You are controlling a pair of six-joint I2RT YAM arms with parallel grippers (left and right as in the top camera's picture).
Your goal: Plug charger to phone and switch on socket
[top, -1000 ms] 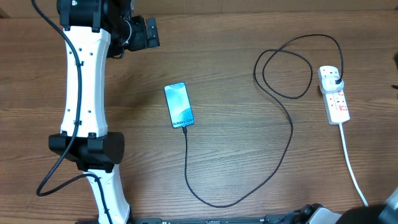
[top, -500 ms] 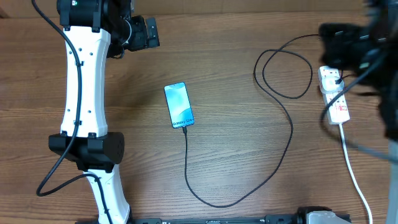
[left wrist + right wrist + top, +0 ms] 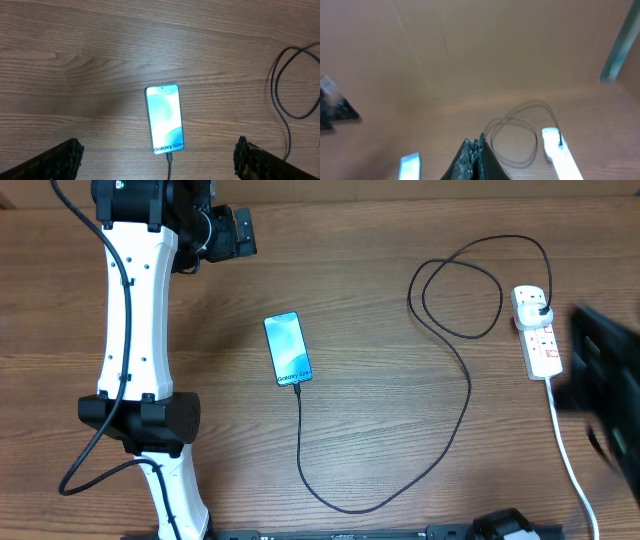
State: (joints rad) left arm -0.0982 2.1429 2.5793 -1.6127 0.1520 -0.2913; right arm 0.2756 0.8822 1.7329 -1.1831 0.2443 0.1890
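**benchrat:** So where are we at? The slim dark-framed smartphone [image 3: 288,349] with the lit light blue screen lies flat in the middle of the brown wooden table [image 3: 350,260]. The long thin black charger cable [image 3: 467,395] looks seated in its bottom edge. Plugging bit done?

**yam_tinkerer:** I'd say so. In the left wrist view the tip runs right into the phone. The cable swings down, back up through a loop, and its white plug [image 3: 540,308] sits in the far end of the white elongated power strip [image 3: 540,340] with the red-marked switches. That leaves the switch.

**benchrat:** On or off, though?

**yam_tinkerer:** Can't tell, the switches are too small to read. The left end effector [image 3: 228,232] is spread wide, holding nothing, parked well away at the far left. The right end effector [image 3: 474,152] has its fingers pressed together, empty. Its arm is a dark blur just beside the strip at the table's right edge.

**benchrat:** Next move?

**yam_tinkerer:** If it's off, I'd guess a downward poke with those closed tips on the rocker next to the plug, without shoving the strip or snagging its thick white cord [image 3: 565,450].
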